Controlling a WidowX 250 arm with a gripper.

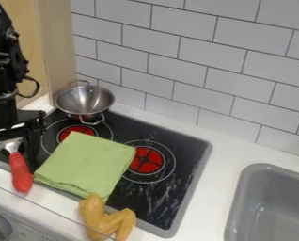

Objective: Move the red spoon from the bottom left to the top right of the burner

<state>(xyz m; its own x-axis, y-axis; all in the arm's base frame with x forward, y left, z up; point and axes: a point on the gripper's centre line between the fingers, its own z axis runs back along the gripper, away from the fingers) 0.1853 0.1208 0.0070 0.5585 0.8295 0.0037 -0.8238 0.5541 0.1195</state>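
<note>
Hanging downward at the camera view's left edge, the pincer stands open, one finger partly cut off by the frame. The arm above it is cropped too. Beneath the pincer lies the red spoon, its metal head partly hidden. A green cloth lies beside the pincer, a metal colander beyond.

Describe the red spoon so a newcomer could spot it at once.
Find the black stovetop, then its near left corner. The spoon lies there, left of the green cloth, its thick handle pointing toward the counter's front. That long red handle sets it apart from the round red burners and the silver bowl farther back.
</note>
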